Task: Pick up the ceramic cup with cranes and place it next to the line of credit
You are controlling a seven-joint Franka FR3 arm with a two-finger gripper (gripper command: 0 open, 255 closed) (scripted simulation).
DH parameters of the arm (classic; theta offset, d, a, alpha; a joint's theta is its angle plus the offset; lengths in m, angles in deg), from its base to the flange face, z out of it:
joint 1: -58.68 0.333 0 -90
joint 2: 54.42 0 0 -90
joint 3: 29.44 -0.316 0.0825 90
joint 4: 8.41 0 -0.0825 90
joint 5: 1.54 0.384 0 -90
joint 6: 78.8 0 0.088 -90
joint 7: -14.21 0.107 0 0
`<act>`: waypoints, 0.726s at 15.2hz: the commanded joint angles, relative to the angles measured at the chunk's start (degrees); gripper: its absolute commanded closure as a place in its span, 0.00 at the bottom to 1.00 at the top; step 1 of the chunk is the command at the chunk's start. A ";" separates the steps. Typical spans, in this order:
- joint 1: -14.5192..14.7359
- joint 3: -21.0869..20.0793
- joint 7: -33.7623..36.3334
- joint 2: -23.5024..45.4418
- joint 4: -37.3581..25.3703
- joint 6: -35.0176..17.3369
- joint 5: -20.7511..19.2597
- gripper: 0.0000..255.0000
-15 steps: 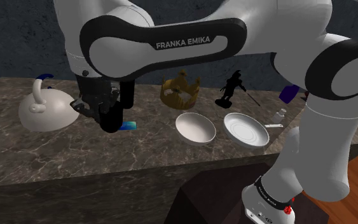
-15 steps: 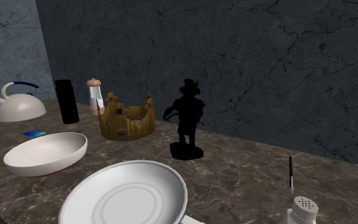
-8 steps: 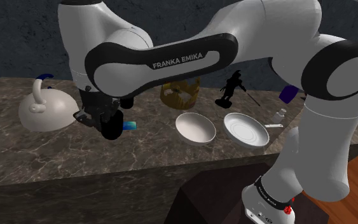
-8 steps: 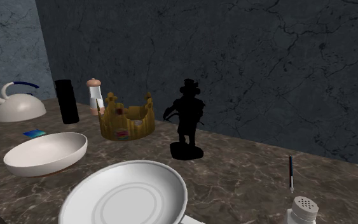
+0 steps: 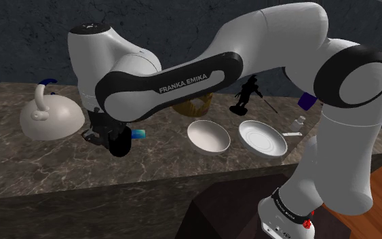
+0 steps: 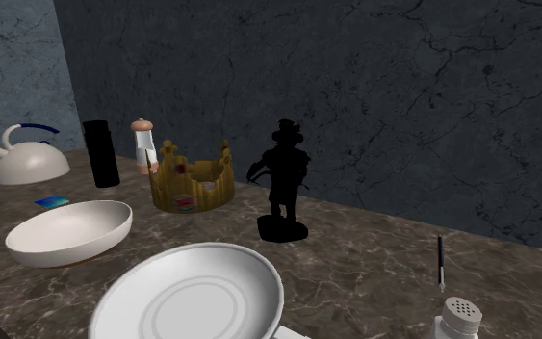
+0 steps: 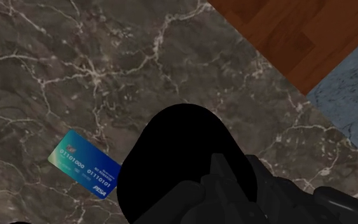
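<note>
Marble, dark and veined with white, was seen across the bench (image 5: pixel 47 170), which was backed by a cracked blue-grey wall (image 6: pixel 403 96). Wooden floor (image 7: pixel 298 32) was shown past the bench's edge in the wrist view.

A blue card (image 7: pixel 85 167) was laid flat on the marble, and the other things are placed from it. The black cup (image 7: pixel 171 159) was found just beside the card and was clasped by the gripper (image 5: pixel 113 132), whose fingers were closed on it. Whether its base was touching the bench could not be told. A white kettle (image 5: pixel 50 117) was set beyond the cup from the card. A white bowl (image 6: pixel 66 231) was placed near the card on the opposite side, with a white plate (image 6: pixel 187 299), a golden crown (image 6: pixel 193 178) and a black figurine (image 6: pixel 283 183) farther off.

Bare marble was seen between the card and the bench's front edge in the shoulder view. In the wrist view, bare marble was also seen on the sides of the card turned away from the cup.
</note>
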 commanded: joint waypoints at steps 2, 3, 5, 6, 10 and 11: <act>0.02 0.15 0.33 0.65 1.34 -2.00 -0.34 1.00; 0.02 0.17 0.36 0.73 1.45 -2.19 -0.37 1.00; 0.03 0.17 0.36 0.74 1.44 -2.18 -0.37 1.00; 0.03 0.17 0.36 0.74 1.44 -2.18 -0.37 1.00; 0.03 0.17 0.36 0.74 1.44 -2.18 -0.37 1.00; 0.03 0.17 0.36 0.74 1.44 -2.19 -0.38 0.00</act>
